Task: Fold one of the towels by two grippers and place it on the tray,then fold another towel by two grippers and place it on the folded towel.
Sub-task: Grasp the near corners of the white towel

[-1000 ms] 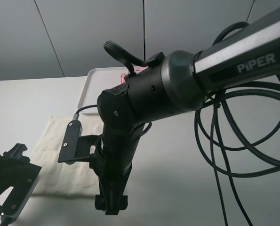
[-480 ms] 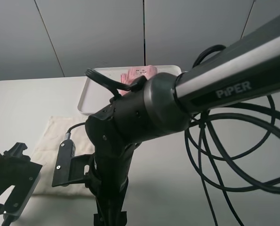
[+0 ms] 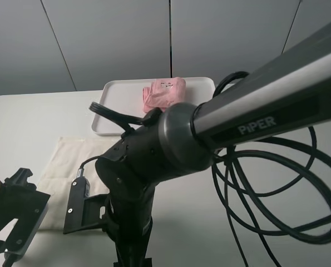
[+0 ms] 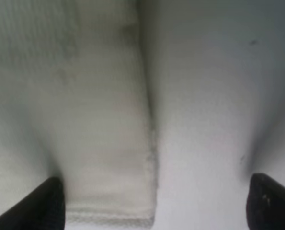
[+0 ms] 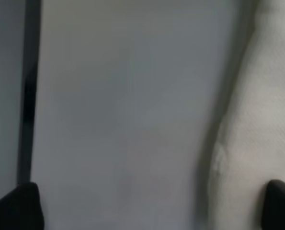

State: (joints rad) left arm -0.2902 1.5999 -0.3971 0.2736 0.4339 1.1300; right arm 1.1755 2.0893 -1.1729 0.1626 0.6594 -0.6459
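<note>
Cream-white towel [image 3: 65,161] lies flat near the bench [image 3: 20,117] left edge, pink towel [image 3: 164,93] sits on the tray [image 3: 116,105], and left tool [image 4: 156,203] and right tool [image 5: 147,206] hang wide open, empty, over its edges, presumably to start the fold.

The pale pink towel [image 3: 165,93] lies folded into a small, slightly rumpled bundle near the middle of the white tray [image 3: 112,108]. The cream-white towel [image 3: 70,161] is spread flat just in front of the tray's near rim. The left gripper [image 4: 161,206] hangs over one of its corners and the right gripper [image 5: 147,206] over another edge, both with jaws wide apart.
</note>
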